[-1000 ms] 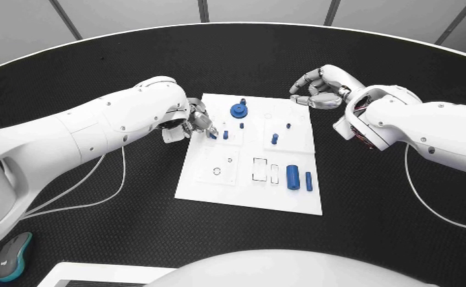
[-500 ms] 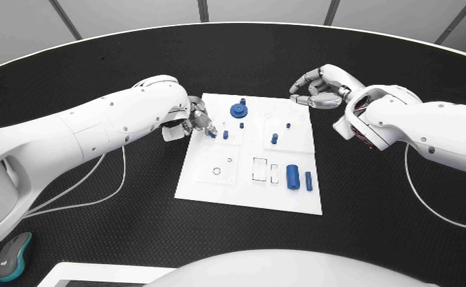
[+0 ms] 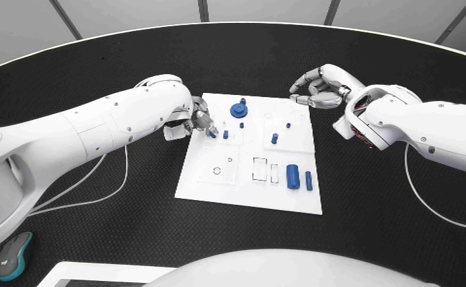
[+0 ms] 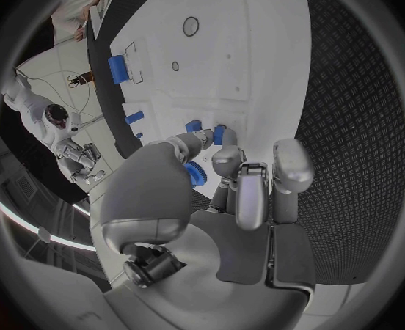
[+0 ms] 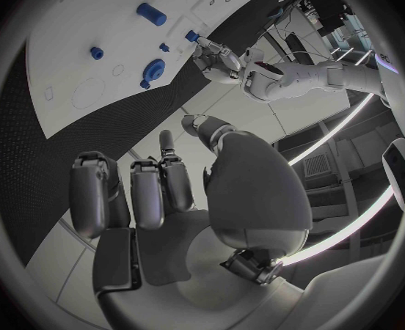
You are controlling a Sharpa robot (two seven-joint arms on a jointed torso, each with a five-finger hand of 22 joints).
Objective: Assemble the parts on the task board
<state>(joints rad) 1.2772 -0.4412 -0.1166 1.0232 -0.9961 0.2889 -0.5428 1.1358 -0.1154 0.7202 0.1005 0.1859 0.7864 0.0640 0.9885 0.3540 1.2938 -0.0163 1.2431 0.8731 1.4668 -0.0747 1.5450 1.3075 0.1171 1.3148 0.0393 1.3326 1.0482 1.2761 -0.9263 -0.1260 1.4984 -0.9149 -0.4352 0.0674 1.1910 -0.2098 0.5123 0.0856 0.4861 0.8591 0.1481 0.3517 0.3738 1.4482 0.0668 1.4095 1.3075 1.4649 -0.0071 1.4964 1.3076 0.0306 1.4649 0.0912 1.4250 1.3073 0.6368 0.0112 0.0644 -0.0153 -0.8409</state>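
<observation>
From the head camera, my left hand [image 3: 197, 121] sits at the left edge of the white board [image 3: 233, 196], fingertips just beside two short upright blue pegs [image 3: 225, 135]; my right hand [image 3: 318, 89] hovers off the far right corner, fingers curled on nothing. I judge the left arm nearer, with open desk [image 3: 116, 219] on its outer side.

At the left wrist, fingers pinch a small blue peg [image 4: 194, 174], and the other stands just beyond them.

At the right wrist, the hand [image 5: 157, 191] holds nothing, well apart from the blue knob [image 5: 153, 70].
</observation>
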